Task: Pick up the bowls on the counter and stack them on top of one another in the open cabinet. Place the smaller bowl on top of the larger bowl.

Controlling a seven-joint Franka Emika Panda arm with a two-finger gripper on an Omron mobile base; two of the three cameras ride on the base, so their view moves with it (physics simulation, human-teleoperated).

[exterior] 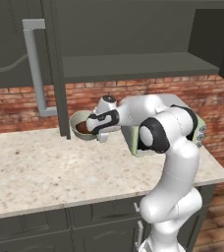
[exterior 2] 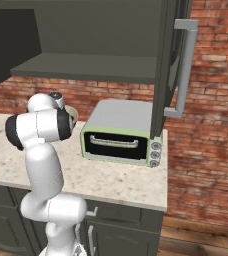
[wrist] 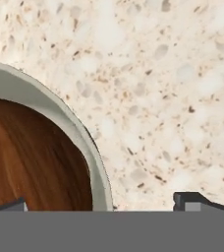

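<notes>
- Straddling the pale rim of the larger bowl point(wrist: 65, 118), the gripper point(wrist: 100, 204) stands apart: one fingertip shows over the brown inside, the other over the speckled bench point(wrist: 173, 78).
- Wood-grained brown fills that bowl's hollow, so the smaller bowl point(exterior: 83, 128) seems already nested in the larger one, which sits on the bench near the brick wall point(exterior: 15, 106).
- Judged from this, the step in hand is a rim pinch; closing squarely on the wall should keep both bowls level.
- Lifting straight up before swinging would spare the toaster oven point(exterior 2: 118, 132) just beside it.
- Above waits the open cabinet point(exterior: 133, 64), its shelf bare, its door point(exterior: 60, 88) hanging close by.
</notes>
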